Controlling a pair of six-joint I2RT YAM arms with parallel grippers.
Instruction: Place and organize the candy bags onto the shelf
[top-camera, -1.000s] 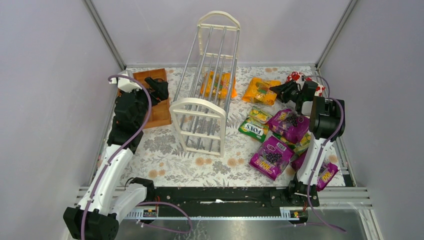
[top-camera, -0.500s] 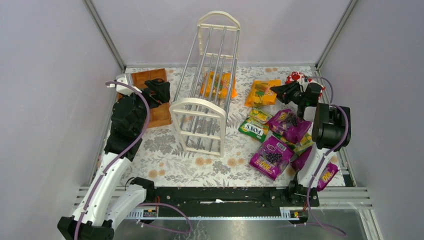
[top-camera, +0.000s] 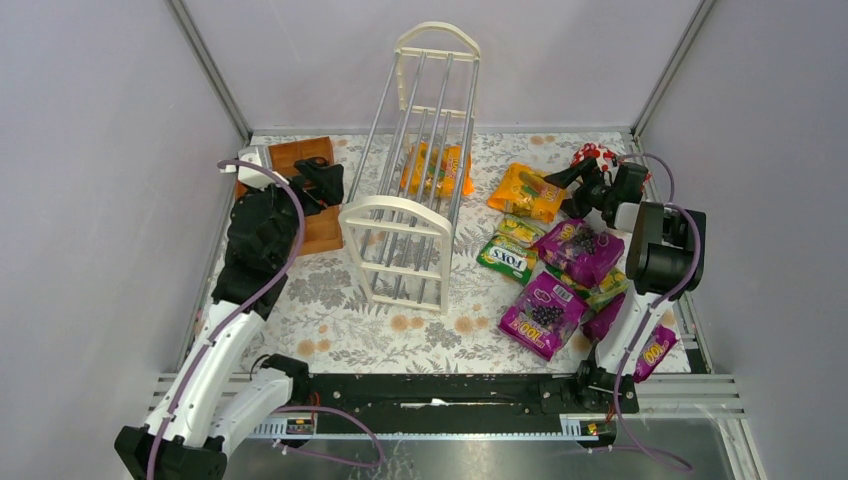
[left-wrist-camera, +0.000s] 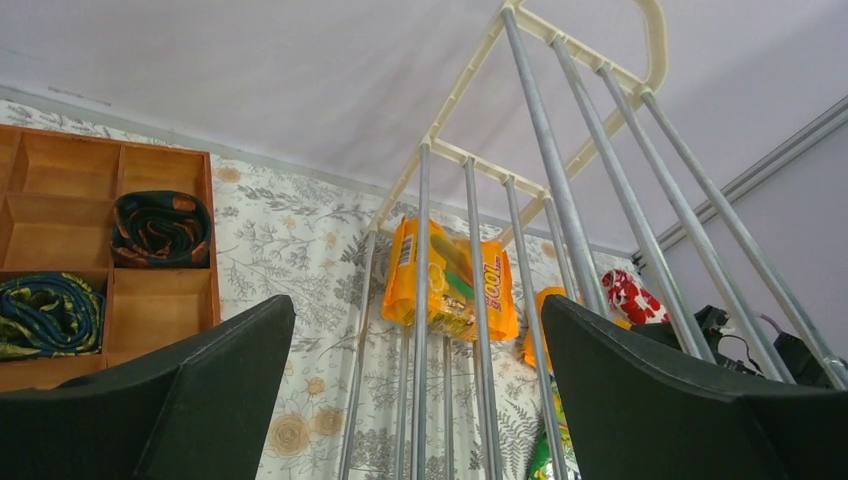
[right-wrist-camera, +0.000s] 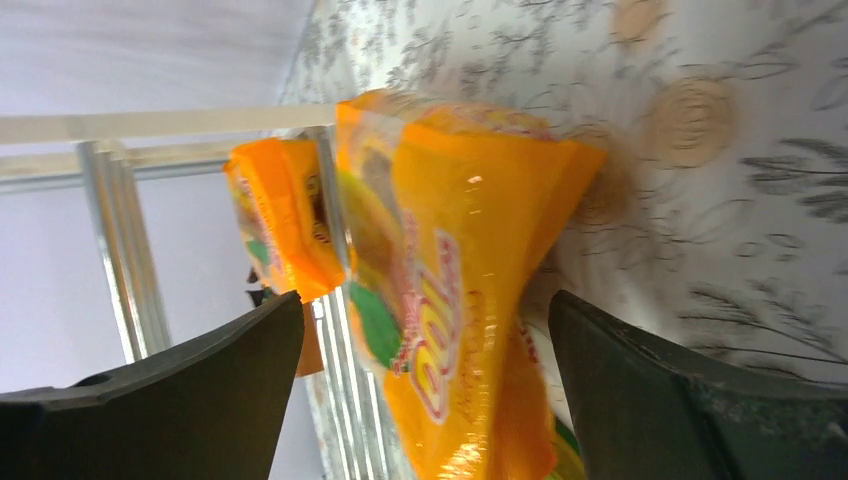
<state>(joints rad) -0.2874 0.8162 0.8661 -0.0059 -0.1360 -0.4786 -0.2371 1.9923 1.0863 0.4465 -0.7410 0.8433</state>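
Upper right of the overhead view: the right gripper (top-camera: 566, 190), narrower a moment earlier, is now spread wide about an orange candy bag (top-camera: 528, 191), which is left unclamped right of the shelf (top-camera: 392, 207). The left gripper (left-wrist-camera: 420, 330) is likewise held apart. A fresh grasp is judged pending.

The flowery table (top-camera: 330, 300) holds a white shelf (top-camera: 395, 212), a wooden tray (top-camera: 318, 235), a red packet (top-camera: 590, 152) — and many candy bags (top-camera: 545, 315)

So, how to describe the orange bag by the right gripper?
Find the tall white shelf mid-table. Right of it, an orange bag lies on the flowered cloth. The other orange bag shows through the shelf's rods; this one lies outside.
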